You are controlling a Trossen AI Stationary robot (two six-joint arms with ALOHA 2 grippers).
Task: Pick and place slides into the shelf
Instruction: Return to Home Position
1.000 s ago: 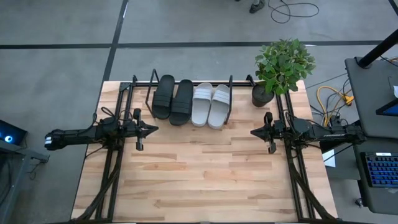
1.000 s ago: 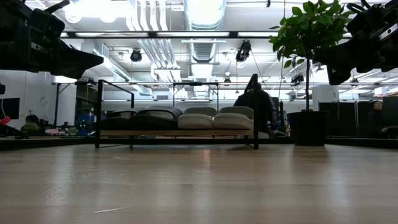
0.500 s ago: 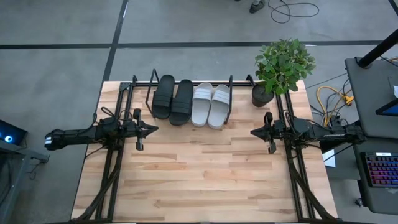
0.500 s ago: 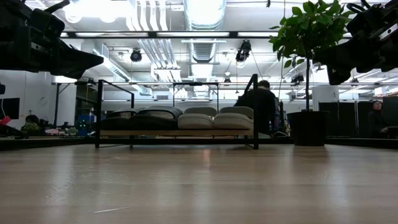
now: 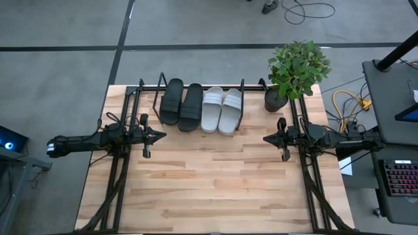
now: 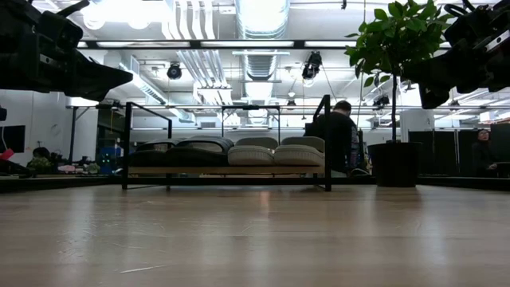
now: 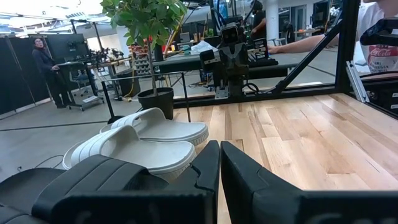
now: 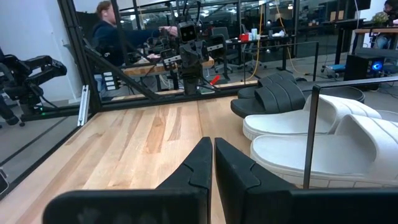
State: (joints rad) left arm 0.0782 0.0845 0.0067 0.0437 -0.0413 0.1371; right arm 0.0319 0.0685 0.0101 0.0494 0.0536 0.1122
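Now, all four sandals are sitting in the low black wire-frame shelf (image 5: 243, 98) with its pale wooden base board. It is standing along the far edge of the light wooden table (image 5: 215, 176), about midway between the far corners. The two black rubber open-toe slides (image 5: 181, 103) are lying side by side at the shelf's left end. The two light grey rubber open-toe slides (image 5: 221, 109) are lying right beside them at its right end.

Your left gripper (image 5: 159, 136) is reaching in from the table's left edge, apart from the shelf, with its fingers pressed together on nothing. Your right gripper (image 5: 266, 138) is reaching in from the right edge, likewise closed and empty. It is hanging not far from the green potted plant in a dark pot (image 5: 297, 65) at the far right corner.

If you are lifting a slide, I judge it to be light, soft and bendy, with a grippy rubber skin and nothing fragile about it. The sole is probably going to droop if you are pinching it at one tip. The wide strap is looking like the best hold, taken across its middle.
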